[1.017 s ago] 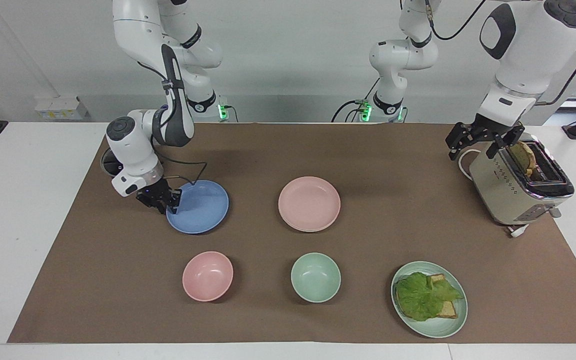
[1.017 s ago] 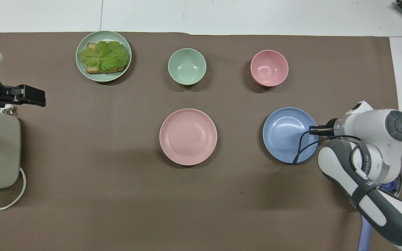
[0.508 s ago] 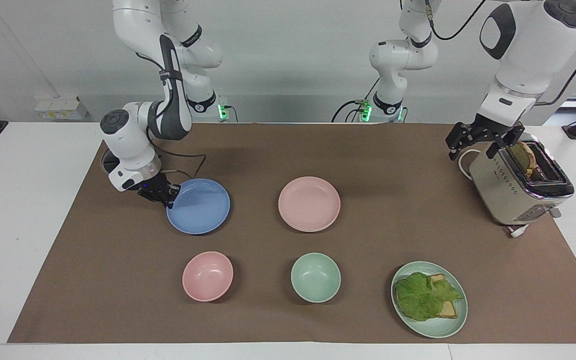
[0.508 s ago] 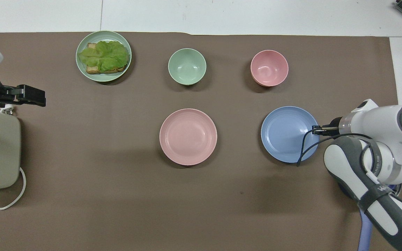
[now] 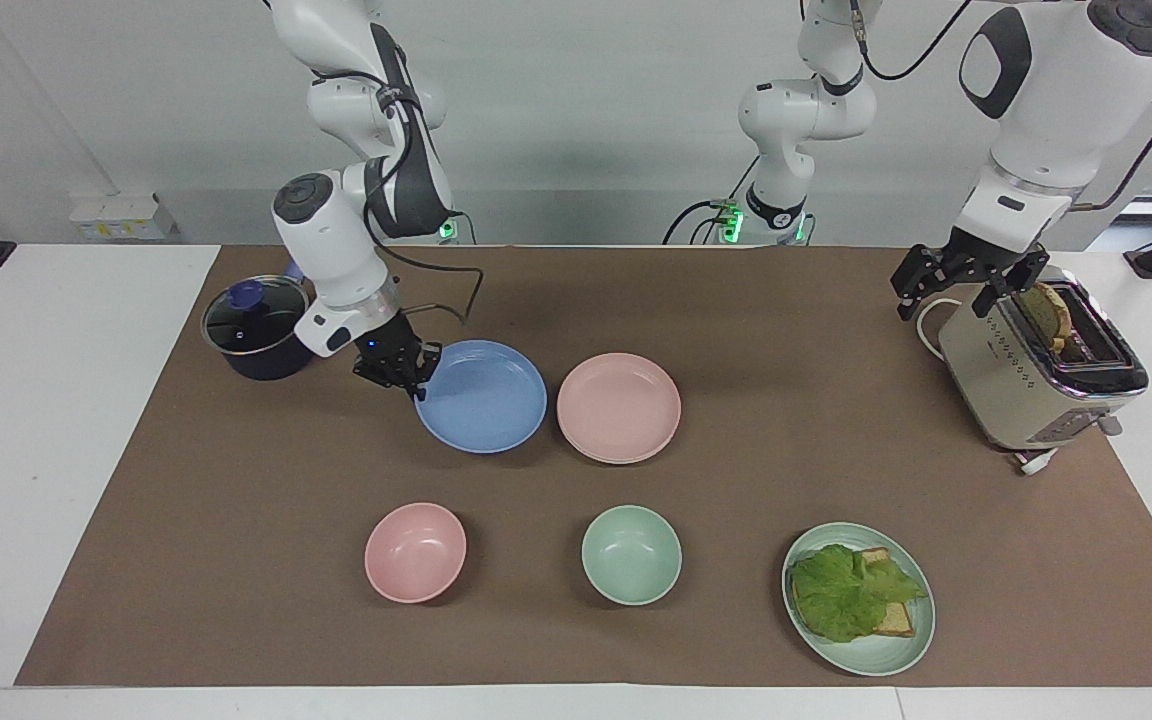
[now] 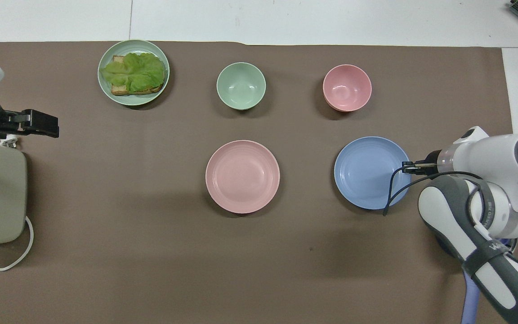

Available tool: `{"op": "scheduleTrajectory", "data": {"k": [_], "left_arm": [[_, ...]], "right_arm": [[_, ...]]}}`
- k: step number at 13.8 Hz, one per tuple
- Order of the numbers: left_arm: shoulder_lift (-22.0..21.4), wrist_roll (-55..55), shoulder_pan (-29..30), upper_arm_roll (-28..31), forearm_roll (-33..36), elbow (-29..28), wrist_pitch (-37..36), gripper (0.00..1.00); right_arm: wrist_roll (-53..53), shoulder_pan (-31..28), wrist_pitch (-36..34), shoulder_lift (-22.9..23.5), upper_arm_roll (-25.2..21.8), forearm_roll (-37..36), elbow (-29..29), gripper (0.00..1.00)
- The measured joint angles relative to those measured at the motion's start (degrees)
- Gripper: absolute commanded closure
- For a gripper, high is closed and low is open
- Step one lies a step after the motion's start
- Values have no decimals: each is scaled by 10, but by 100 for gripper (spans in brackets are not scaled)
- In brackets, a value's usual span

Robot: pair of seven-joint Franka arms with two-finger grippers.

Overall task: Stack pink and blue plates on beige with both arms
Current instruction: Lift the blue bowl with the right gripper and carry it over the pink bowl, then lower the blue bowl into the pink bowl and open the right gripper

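Clenching on the rim of the blue plate (image 5: 481,396), the right tool (image 5: 404,370) is holding it over the brown mat (image 5: 786,320) near the middle of the tabletop (image 5: 46,420), just beside the pink plate (image 5: 619,407) on the side toward the right arm's end; whether the blue plate is clear of the mat I cannot tell. Both are glossy, shallow, round plates with low raised rims. The left tool (image 5: 971,282) is waiting, fingers spread and grasping nothing, over the cream toaster (image 5: 1031,390) at the left arm's end, where one slice of toast is sticking up from a slot. Sitting along the edge farthest from the robots are two deep round bowls, one pink bowl (image 5: 415,552) and one mint bowl (image 5: 631,554), and one mint plate (image 5: 871,655) carrying crinkled lettuce and toast. One dark pot (image 5: 254,335) with a glass lid is standing near the right arm's corner.
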Motion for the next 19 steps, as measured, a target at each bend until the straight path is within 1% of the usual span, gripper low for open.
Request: {"op": "scheduleTrajectory", "data": {"k": [3,6,8,11,14,15,16,17,18,19], "left_arm": [[0,0,0,0,0,0,0,0],[0,0,0,0,0,0,0,0],[0,0,0,0,0,0,0,0],[0,0,0,0,0,0,0,0],[0,0,0,0,0,0,0,0],[0,0,0,0,0,0,0,0],[0,0,0,0,0,0,0,0],[0,0,0,0,0,0,0,0],[0,0,0,0,0,0,0,0],[0,0,0,0,0,0,0,0]], "right_arm": [[90,72,4,18,1,0,31,100],[131,121,17,44,1,0,48,100],[138,137,32,63,1,0,53,100],[138,144,47,88,1,0,60,100],[138,154,50,102,1,0,64,100],[138,155,50,102,1,0,65,92],[138,155,50,102,1,0,65,71],[138,155,50,102,1,0,65,47],[139,155,50,102,1,0,65,37],[141,155,50,102,0,0,66,34]]}}
